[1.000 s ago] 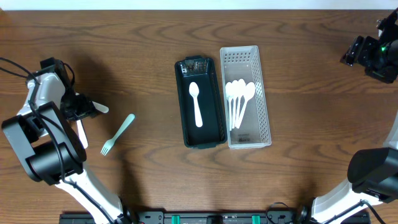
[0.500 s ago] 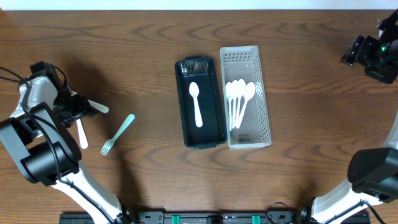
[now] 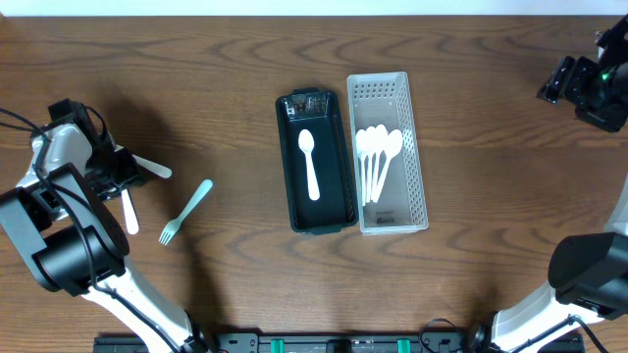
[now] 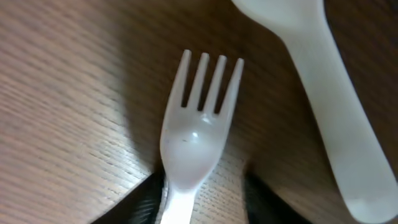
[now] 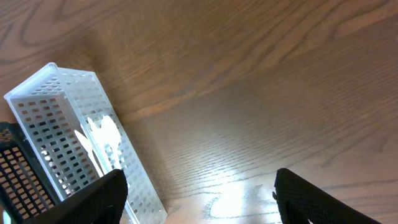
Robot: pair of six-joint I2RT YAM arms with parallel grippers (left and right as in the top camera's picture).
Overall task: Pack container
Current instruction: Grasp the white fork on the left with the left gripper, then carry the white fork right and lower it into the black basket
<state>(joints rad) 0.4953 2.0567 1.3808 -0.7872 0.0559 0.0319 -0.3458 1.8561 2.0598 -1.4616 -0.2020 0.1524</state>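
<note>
A white fork (image 4: 194,140) lies on the table, its handle between the fingers of my left gripper (image 4: 202,193). The gripper is open; the left finger is against the handle and the right finger stands apart. In the overhead view the gripper (image 3: 116,176) is at the far left with the fork (image 3: 129,211) below it. A second white utensil (image 3: 152,168) lies beside it, and a teal fork (image 3: 186,211) is to the right. The black container (image 3: 339,196) holds one white spoon (image 3: 310,162). My right gripper (image 3: 574,86) is open and empty at the far right.
A white perforated basket (image 3: 417,186) with several white spoons (image 3: 376,157) stands right of the black container; it also shows in the right wrist view (image 5: 56,124). Bare wooden table (image 3: 226,98) lies between the left arm and the containers.
My left gripper has shifted a little to the left, baring more of the second white utensil's handle. The right arm and the containers have not moved.
</note>
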